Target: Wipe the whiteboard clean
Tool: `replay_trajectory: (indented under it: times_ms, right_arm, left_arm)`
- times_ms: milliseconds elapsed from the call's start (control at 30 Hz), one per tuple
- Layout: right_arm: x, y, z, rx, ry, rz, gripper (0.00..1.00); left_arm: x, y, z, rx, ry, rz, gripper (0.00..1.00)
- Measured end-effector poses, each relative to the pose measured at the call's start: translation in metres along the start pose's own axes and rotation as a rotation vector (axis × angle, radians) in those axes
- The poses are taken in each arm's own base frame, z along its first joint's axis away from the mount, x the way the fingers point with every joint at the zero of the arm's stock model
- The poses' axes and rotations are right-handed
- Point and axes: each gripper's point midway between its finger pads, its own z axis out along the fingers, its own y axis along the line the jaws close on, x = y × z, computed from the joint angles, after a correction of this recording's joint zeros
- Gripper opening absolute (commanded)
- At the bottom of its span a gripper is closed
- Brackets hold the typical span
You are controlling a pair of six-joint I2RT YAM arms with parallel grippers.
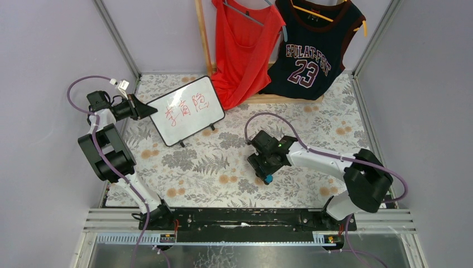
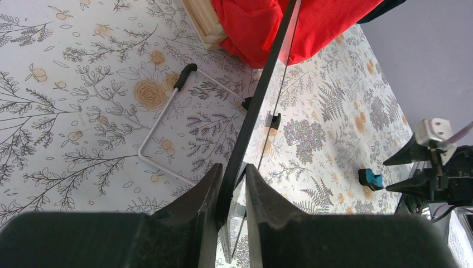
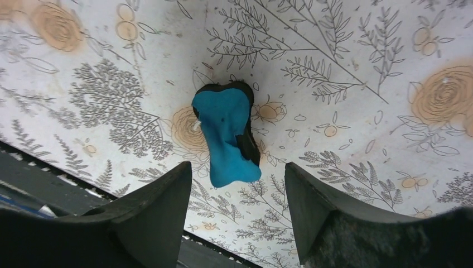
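Note:
The whiteboard point(image 1: 187, 110) stands tilted at the back left of the table, with red handwritten characters on its face. My left gripper point(image 1: 149, 110) is shut on the board's left edge; in the left wrist view the black frame point(image 2: 262, 89) runs edge-on between the closed fingers point(image 2: 203, 195). The blue bone-shaped eraser point(image 3: 226, 134) lies on the floral cloth. My right gripper point(image 3: 238, 167) is open just above it, one finger on either side, not touching. The eraser also shows in the top view point(image 1: 268, 178) and in the left wrist view point(image 2: 370, 178).
A red top point(image 1: 242, 44) and a dark number 23 jersey point(image 1: 312, 47) hang on a wooden rack at the back, close behind the board. The board's wire stand point(image 2: 162, 123) rests on the cloth. Grey walls stand left and right; a black rail point(image 1: 245, 218) runs along the near edge.

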Motion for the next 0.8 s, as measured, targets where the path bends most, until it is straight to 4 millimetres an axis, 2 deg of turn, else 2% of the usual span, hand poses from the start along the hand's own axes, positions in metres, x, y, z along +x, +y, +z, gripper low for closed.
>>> replay_trajectory:
  times_ms: [167, 467, 800]
  right_arm:
    - [-0.010, 0.001, -0.015, -0.014, -0.064, 0.001, 0.69]
    - [-0.007, 0.002, 0.001, -0.010, -0.012, -0.025, 0.68]
    - [-0.010, 0.005, 0.006, -0.026, -0.016, -0.034, 0.61]
  left_arm:
    - [0.000, 0.000, 0.000, 0.001, 0.000, 0.000, 0.00]
    - [0.001, 0.000, 0.000, 0.001, 0.001, -0.003, 0.00]
    - [0.001, 0.000, 0.000, 0.001, 0.001, -0.004, 0.00]
